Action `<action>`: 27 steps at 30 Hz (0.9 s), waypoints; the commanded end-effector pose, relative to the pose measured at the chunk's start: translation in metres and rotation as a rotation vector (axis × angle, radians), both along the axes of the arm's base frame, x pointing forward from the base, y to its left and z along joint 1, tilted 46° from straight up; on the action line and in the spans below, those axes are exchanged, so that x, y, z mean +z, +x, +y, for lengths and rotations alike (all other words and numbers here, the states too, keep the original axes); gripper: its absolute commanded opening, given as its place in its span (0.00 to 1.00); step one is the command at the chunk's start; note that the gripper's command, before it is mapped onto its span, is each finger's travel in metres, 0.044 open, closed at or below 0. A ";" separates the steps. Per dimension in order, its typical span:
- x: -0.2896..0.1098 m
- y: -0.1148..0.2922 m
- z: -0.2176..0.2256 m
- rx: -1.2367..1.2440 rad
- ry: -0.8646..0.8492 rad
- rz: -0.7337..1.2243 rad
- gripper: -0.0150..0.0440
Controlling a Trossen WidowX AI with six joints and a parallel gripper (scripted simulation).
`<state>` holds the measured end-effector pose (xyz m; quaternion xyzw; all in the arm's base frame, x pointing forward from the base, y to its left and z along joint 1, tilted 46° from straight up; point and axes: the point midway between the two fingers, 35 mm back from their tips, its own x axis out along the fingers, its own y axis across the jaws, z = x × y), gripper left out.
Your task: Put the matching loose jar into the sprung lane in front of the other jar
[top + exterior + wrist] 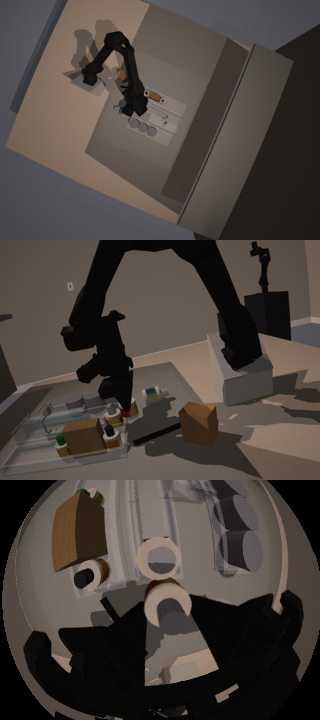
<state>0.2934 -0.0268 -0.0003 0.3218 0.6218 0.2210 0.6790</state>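
My gripper (pixel 126 407) (pixel 166 602) is shut on a jar (pixel 131 409) (pixel 168 600) with a white shoulder, grey cap and red-and-yellow label, held upright. A matching jar (pixel 113 417) (pixel 159 558) stands at the front end of the middle, sprung lane (pixel 177 125). The held jar is just in front of it; its base height over the low front stop is hard to tell. The pusher plate is in plain sight at the back end of the lane, well behind the lane jar. A white jar (pixel 119 110) (pixel 151 396) with a blue label lies on its side outside the lanes. The arm hides the held jar in the top view.
One side lane holds a green-capped jar (pixel 162 100) (pixel 63 449), a wooden block (pixel 154 96) (pixel 84 437) and a black-capped jar (pixel 111 438) (pixel 90 576). The other holds three grey cylinders (pixel 142 127). A black bar (pixel 157 433) and a loose wooden block (pixel 199 423) lie outside.
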 end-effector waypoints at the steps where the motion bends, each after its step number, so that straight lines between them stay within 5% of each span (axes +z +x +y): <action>1: 0.002 0.009 -0.002 -0.004 -0.004 -0.024 0.25; 27: 0.003 0.020 -0.004 -0.004 -0.004 -0.024 0.25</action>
